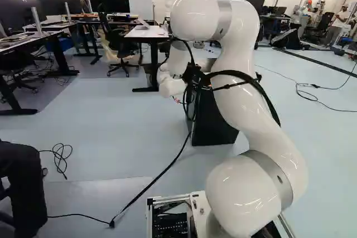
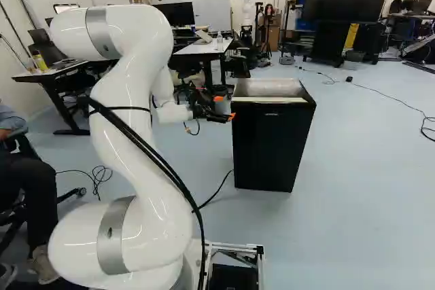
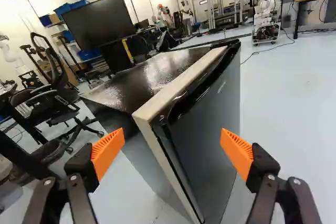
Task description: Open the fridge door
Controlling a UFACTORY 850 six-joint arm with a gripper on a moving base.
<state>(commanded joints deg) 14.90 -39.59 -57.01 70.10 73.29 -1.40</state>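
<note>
And here I am, my arm (image 2: 153, 195) up from the base and bent over, reaching forward with the pincer (image 2: 225, 108) out at the end of it. Right by it stands the black mini fridge (image 2: 268, 151), upright on the floor (image 2: 360, 188), just right of the middle in the right base view and partly hidden behind my arm in the left base view. Look along the wrist now: my pincer (image 3: 172, 148) is spread wide, orange pads (image 3: 109, 150) well apart, and nothing pinched between them! Ahead, in line with the gap, comes the fridge's upright edge, leaning across my tilted view. On one side of that edge is the dark door (image 3: 207, 121), closed up against the cabinet; on the other, the side wall. A cream strip (image 3: 173, 87) runs along the top, between the glossy dark lid panel (image 3: 152, 74) and the door. Is a pad touching the door? I can't tell from here. Out beyond the fridge, there's a big black screen (image 3: 98, 22), an office chair (image 3: 50, 95) near a desk, and, farther off, another robot (image 3: 266, 11) standing on the floor. Over the floor trails a black cable (image 1: 150, 185), meeting a plug down by my base.
</note>
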